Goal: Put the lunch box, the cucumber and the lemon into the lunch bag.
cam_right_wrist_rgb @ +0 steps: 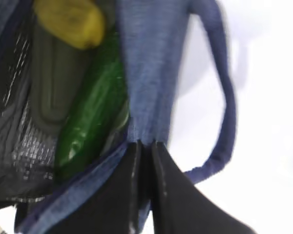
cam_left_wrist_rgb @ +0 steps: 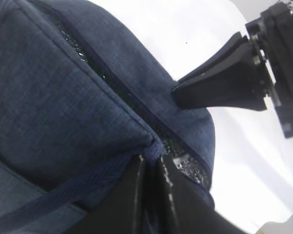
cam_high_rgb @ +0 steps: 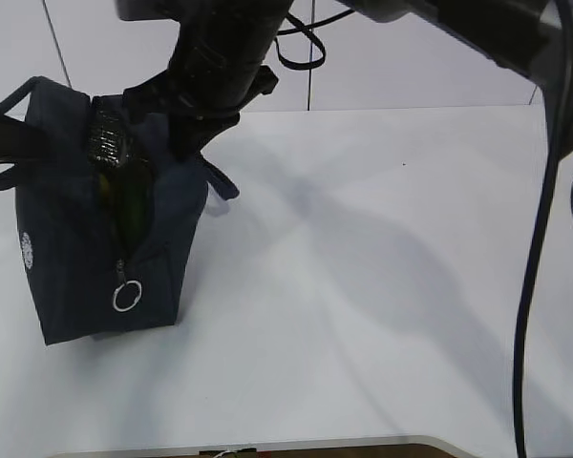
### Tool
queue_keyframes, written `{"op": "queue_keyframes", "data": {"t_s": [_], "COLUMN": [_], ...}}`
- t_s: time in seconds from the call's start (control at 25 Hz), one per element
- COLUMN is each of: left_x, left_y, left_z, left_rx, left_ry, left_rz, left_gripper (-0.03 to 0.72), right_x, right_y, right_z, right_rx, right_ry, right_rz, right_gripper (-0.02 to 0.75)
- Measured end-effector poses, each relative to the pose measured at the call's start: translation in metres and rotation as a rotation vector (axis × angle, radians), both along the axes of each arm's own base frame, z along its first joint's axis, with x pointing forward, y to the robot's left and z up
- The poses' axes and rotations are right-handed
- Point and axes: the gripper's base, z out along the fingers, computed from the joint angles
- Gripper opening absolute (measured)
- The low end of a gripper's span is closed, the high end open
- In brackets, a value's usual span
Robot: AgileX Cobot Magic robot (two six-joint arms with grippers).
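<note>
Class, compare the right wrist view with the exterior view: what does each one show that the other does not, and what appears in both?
Only the right wrist view shows the lunch box's sage lid inside the lunch bag, with the right claw shut on the bag's fabric edge. Only the exterior view shows the silver ring pull, the white round logo and the whole table. Both show the navy bag, open, with the cucumber and the lemon inside, and a loop handle.
</note>
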Motion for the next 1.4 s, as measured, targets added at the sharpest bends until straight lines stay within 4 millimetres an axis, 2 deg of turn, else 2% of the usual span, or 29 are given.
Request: {"op": "queue_keyframes", "data": {"t_s": [0.08,0.28,0.36,0.52,0.72,0.88,1.04,1.16,1.28,1.4], "left_x": [0.000,-0.001,0.001,0.012,0.030,0.036,0.039,0.044,0.045,0.045], "left_y": [0.000,-0.009,-0.019,-0.044,-0.072,-0.082,-0.085,-0.089,-0.104,-0.125], "left_z": [0.000,0.002,0.007,0.015,0.004,0.001,-0.003,-0.008,-0.010,-0.010], "left_rx": [-0.002,0.001,0.013,0.021,0.027,0.049,0.050,0.050,0.065,0.072], "left_ry": [0.000,-0.008,-0.036,-0.070,-0.039,-0.055,-0.053,-0.042,-0.059,-0.078], "left_rz": [0.001,-0.027,-0.049,-0.118,-0.180,-0.162,-0.139,-0.129,-0.159,-0.216], "left_gripper": [0.002,0.002,0.002,0.002,0.002,0.002,0.002,0.002,0.002,0.002], "right_x": [0.001,-0.003,-0.007,-0.008,-0.006,-0.003,-0.002,-0.009,-0.020,-0.031], "right_y": [-0.003,-0.013,-0.017,-0.024,-0.027,-0.037,-0.067,-0.089,-0.104,-0.111], "right_z": [0.003,0.024,0.036,0.045,0.045,0.042,0.036,0.035,0.029,0.022], "right_rx": [-0.023,-0.051,-0.056,-0.086,-0.119,-0.135,-0.174,-0.194,-0.198,-0.169], "right_ry": [-0.023,-0.094,-0.117,-0.151,-0.169,-0.153,-0.101,-0.065,-0.055,-0.088], "right_rz": [-0.009,-0.027,-0.031,-0.049,-0.079,-0.101,-0.149,-0.180,-0.200,-0.207], "right_gripper": [0.027,0.025,0.025,0.024,0.022,0.022,0.021,0.021,0.020,0.020]}}
